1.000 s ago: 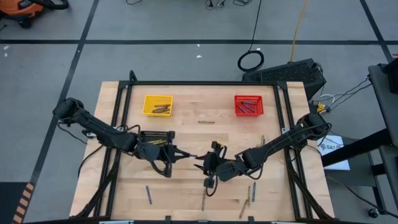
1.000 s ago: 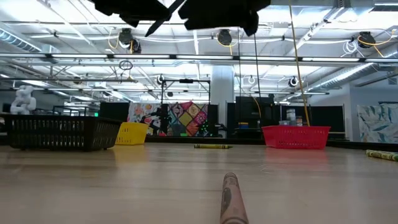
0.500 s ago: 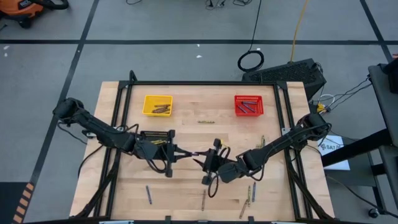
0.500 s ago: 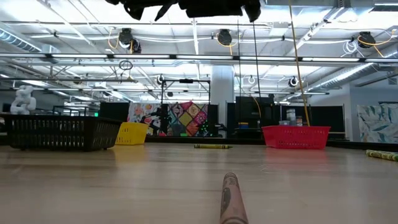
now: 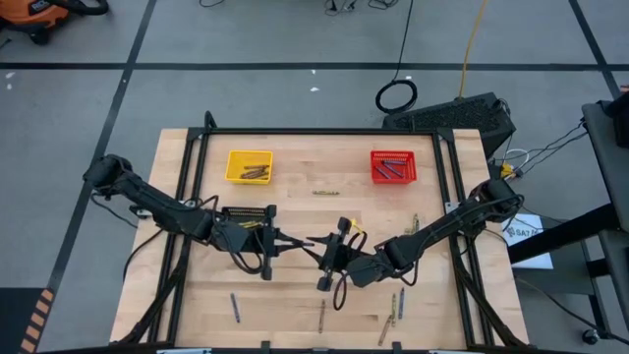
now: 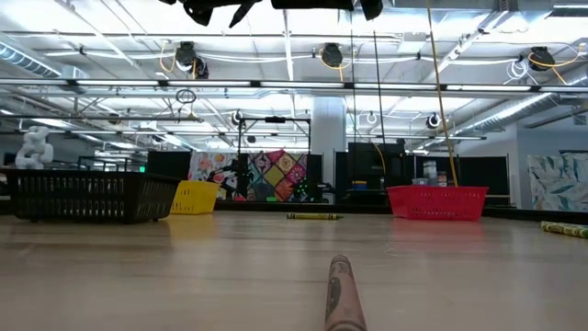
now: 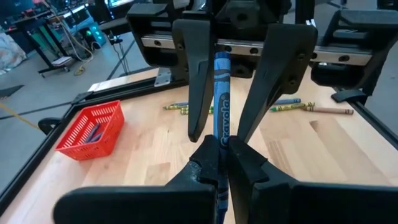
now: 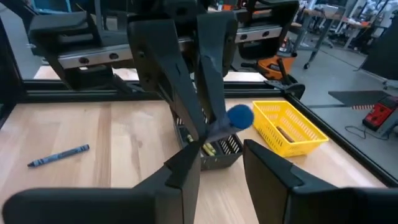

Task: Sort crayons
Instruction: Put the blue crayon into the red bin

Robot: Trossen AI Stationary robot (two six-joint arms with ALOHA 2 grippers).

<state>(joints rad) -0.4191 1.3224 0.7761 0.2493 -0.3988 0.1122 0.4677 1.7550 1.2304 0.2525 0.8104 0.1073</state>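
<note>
Over the table's middle, my left gripper is shut on a blue crayon. The crayon points straight out at my right gripper. That gripper is open, its two fingers standing on either side of the crayon's front part; whether one of them touches it I cannot tell. In the right wrist view the crayon's round end shows ahead of my right gripper. More crayons lie on the wood, one toward the far edge and others along the near edge. My left gripper pinches the blue crayon between its two fingertips, behind the crayon's middle. The fingers come nearly level from the table's left and lie along the crayon. Its longer front part sticks out ahead, lifted clear of the table.
A yellow basket at the far left and a red basket at the far right hold crayons. A black basket stands under my left arm. Loose crayons lie at the near right and close to the low camera.
My right gripper has risen slightly, turned at the wrist and tipped up toward level, staying open around the crayon. My left gripper has tipped up a little with the crayon, keeping its place and its hold.
</note>
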